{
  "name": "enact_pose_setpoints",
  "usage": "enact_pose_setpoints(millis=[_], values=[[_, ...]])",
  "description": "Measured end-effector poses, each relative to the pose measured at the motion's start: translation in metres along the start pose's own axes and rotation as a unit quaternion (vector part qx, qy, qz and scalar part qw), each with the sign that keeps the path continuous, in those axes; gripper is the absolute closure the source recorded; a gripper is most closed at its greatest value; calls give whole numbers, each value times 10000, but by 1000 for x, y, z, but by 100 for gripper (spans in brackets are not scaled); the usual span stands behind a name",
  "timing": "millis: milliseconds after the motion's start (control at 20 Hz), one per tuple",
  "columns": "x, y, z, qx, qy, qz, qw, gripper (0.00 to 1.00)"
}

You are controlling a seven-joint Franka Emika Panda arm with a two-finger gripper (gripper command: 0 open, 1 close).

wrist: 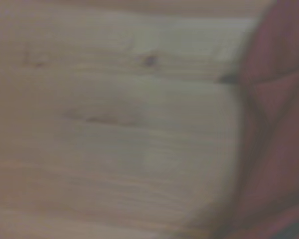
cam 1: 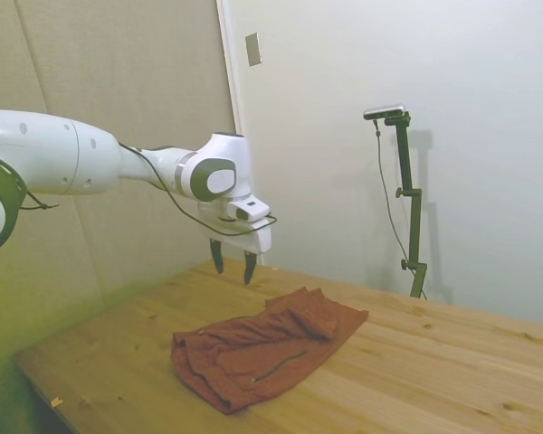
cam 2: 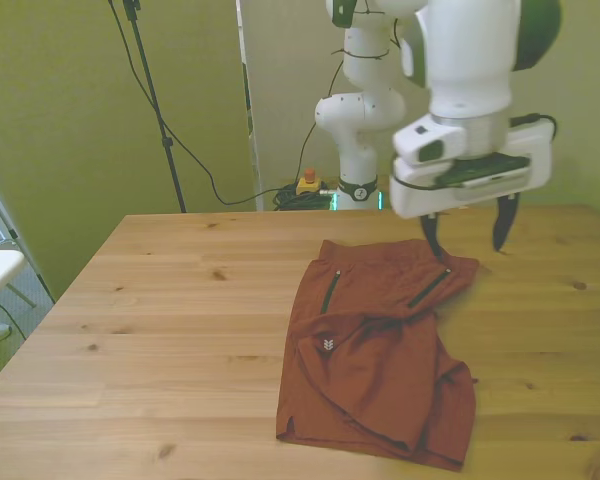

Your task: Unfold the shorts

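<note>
Closest to my wrist, the blurred close-up shows mostly bare counter (wrist: 114, 124) with a strip of the shorts (wrist: 279, 139) along one side, so I judge I am over the garment's margin rather than its middle. My tool (cam 1: 233, 264) hangs in the air with its two dark fingers spread apart and nothing between them; it is released and well clear of the cloth. In the front view the tool (cam 2: 463, 232) sits above the waistband end of the shorts (cam 2: 375, 350), near the corner of that end on the front view's right. The shorts lie toward the middle of the counter (cam 2: 160, 300), somewhat nearer the front view's right edge, rust-red and wrinkled, with a raised, bunched fold toward the leg end that the side view shows as a hump. I take this as the approach step: nothing is gripped yet and the fold is still in place. The next move, as I judge it, calls for coming down onto the top layer of that bunched fold, closing on that layer alone, then lifting and drawing it outward so the cloth lies flat. Counting: one pair of shorts, one counter, one arm, one tool; the slit pockets I can make out number two.
</note>
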State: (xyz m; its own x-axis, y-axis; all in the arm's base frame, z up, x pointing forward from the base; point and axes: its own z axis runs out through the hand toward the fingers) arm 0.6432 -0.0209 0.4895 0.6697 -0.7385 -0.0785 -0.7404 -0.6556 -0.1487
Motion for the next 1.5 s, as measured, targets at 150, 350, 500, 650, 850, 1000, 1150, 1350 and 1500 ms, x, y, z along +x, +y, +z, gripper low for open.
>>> enact_pose_setpoints(millis=[150, 350, 500, 650, 850, 1000, 1150, 1350, 1500], values=[[56, 59, 1, 44, 211, 753, 9969, 0], [103, 126, 10, 114, 370, 1716, 9844, 0], [124, 144, 23, 332, 416, 2413, 9690, 0], [140, 140, 42, 686, 436, 3075, 9481, 0], [152, 127, 59, 1212, 473, 3821, 9149, 0], [145, 114, 68, 1257, 359, 3926, 9104, 0], [135, 111, 65, 1272, 301, 3991, 9075, 0], [114, 123, 59, 1233, 217, 4026, 9068, 0], [106, 139, 68, 1141, 168, 4114, 9041, 0]])
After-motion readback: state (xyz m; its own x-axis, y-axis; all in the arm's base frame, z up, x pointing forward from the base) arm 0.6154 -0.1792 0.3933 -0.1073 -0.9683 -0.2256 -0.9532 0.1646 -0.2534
